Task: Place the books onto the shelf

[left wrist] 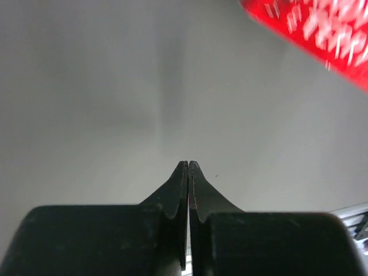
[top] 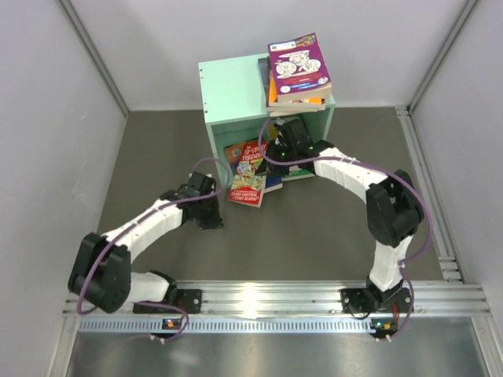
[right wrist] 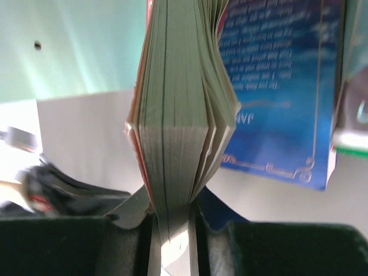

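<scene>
The mint-green shelf point(top: 229, 93) stands at the back with a stack of books on its top, a purple one point(top: 299, 61) uppermost. More books are in its open front, among them a red one point(top: 247, 190) and an orange-and-blue one point(top: 245, 152). My right gripper point(top: 286, 135) is at the shelf's opening. In the right wrist view this gripper point(right wrist: 172, 215) is shut on the page edge of a thick book point(right wrist: 178, 109), whose pages fan apart. My left gripper point(left wrist: 188, 164) is shut on nothing over bare floor, left of the red book point(left wrist: 322, 29).
Beside the held book a blue cover point(right wrist: 276, 86) leans, and a green-edged book point(right wrist: 352, 135) is at the right. The shelf's pale wall point(right wrist: 75, 46) is close on the left. Grey walls enclose the dark floor point(top: 157, 157); an aluminium rail point(top: 275, 294) runs along the near edge.
</scene>
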{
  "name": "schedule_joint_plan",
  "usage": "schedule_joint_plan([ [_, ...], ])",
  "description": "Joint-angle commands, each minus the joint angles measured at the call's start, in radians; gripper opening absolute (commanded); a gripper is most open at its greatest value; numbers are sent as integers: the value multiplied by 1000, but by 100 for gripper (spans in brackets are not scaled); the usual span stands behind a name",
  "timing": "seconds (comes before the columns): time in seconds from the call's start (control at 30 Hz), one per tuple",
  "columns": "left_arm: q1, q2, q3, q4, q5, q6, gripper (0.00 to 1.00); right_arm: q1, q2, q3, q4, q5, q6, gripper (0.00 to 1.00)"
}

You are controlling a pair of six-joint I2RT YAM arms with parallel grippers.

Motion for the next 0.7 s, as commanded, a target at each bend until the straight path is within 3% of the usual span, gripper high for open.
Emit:
schedule_joint_plan([
  [0.0, -79, 78, 48, 154, -39, -49, 0, -35, 50, 115, 60, -56, -21, 0],
  [0.27, -201, 415, 260, 259, -40, -118, 0, -51, 127, 175, 60, -104, -2, 1],
  [0.37, -217, 529, 355, 264, -39, -118, 0, -72, 154, 195, 61, -128, 8, 6],
  [0.47, -218, 612, 441, 270, -14, -129, 0, -80, 171, 221, 63, -153, 21, 36],
  [0.5, -218, 626, 480, 268, -11, -132, 0, -86, 179, 227, 63, -159, 22, 58],
  [0.6, -220, 655, 548, 255, -7, -143, 0, -94, 173, 238, 60, -173, 28, 79],
  [0.67, -220, 657, 574, 250, 0, -143, 0, -100, 158, 232, 52, -185, 19, 83],
])
